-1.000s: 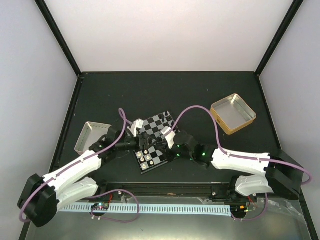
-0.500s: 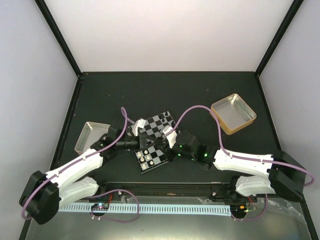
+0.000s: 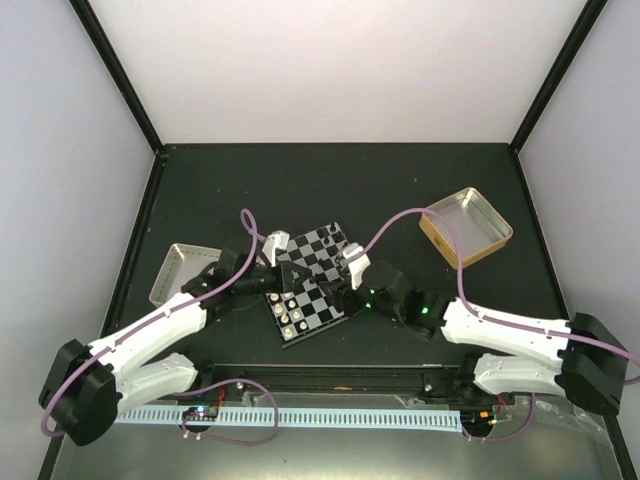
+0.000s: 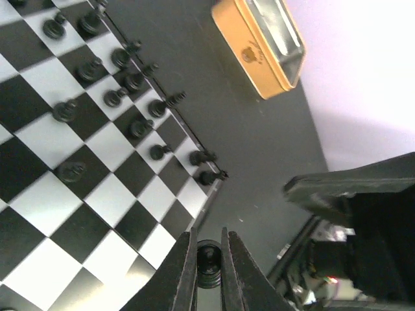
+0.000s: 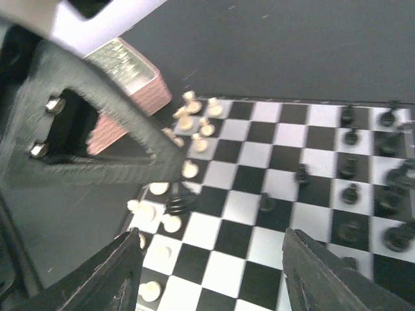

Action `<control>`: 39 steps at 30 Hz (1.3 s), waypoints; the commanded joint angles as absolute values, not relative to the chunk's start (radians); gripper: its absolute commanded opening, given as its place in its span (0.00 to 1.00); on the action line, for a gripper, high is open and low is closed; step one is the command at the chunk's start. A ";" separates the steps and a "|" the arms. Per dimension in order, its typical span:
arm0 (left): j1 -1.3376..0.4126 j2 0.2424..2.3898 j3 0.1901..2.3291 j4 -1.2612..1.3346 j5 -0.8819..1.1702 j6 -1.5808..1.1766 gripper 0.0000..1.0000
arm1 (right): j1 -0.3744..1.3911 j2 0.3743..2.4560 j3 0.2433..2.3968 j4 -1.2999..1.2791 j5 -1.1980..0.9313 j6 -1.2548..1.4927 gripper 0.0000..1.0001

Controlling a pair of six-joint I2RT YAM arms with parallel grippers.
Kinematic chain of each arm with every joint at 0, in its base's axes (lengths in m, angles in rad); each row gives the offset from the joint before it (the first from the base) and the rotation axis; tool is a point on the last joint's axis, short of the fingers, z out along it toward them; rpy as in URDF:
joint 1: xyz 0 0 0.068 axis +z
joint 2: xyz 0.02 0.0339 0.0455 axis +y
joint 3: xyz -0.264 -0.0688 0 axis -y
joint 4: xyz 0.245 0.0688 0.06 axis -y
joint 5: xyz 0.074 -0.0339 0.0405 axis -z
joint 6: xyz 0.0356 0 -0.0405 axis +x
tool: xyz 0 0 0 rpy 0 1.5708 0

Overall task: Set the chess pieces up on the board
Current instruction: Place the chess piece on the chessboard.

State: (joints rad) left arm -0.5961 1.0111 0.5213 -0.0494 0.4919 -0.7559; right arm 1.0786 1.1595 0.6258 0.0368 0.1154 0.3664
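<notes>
The board (image 3: 322,303) lies tilted between my two arms. My left gripper (image 4: 208,233) is shut on a black chess piece (image 4: 209,262), held above the middle of the board; from the right wrist view this piece (image 5: 181,202) hangs over the cream pieces' side. Several black pieces (image 4: 130,84) stand along the far rows, and cream pieces (image 5: 194,123) cluster at the opposite side. My right gripper (image 5: 220,278) is open over the middle squares with nothing between its fingers. From above, the left gripper (image 3: 288,283) and right gripper (image 3: 335,288) face each other over the board.
A gold tin (image 3: 466,226) sits at the back right, also in the left wrist view (image 4: 266,45). A silver-pink tray (image 3: 183,273) lies left of the board, beside its cream side (image 5: 126,78). Purple cables arch over both arms.
My left gripper has shut on the black piece. The right gripper has opened wide and drawn back to the right, leaving the piece in the left one.
</notes>
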 commanded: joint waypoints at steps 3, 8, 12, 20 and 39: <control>-0.716 1.089 0.621 -0.126 0.195 -0.621 0.01 | 0.949 1.091 0.625 -0.140 0.264 0.542 0.60; -0.852 1.208 0.700 -0.110 0.019 -0.571 0.02 | 0.760 1.086 0.614 -0.248 0.188 0.676 0.60; -0.943 1.336 0.800 -0.094 -0.061 -0.516 0.02 | 0.600 1.082 0.562 -0.266 0.091 0.759 0.60; -1.018 1.590 1.002 -0.136 -0.204 -0.488 0.02 | 0.475 1.046 0.483 -0.247 0.010 0.774 0.59; -1.031 1.822 1.138 -0.180 -0.297 -0.498 0.04 | 0.428 1.063 0.469 -0.236 -0.028 0.739 0.59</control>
State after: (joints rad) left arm -1.0225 1.7962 1.0924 -0.1867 -0.2779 -0.5079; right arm 0.4362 1.0466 0.4706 -0.2539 -0.0090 0.7525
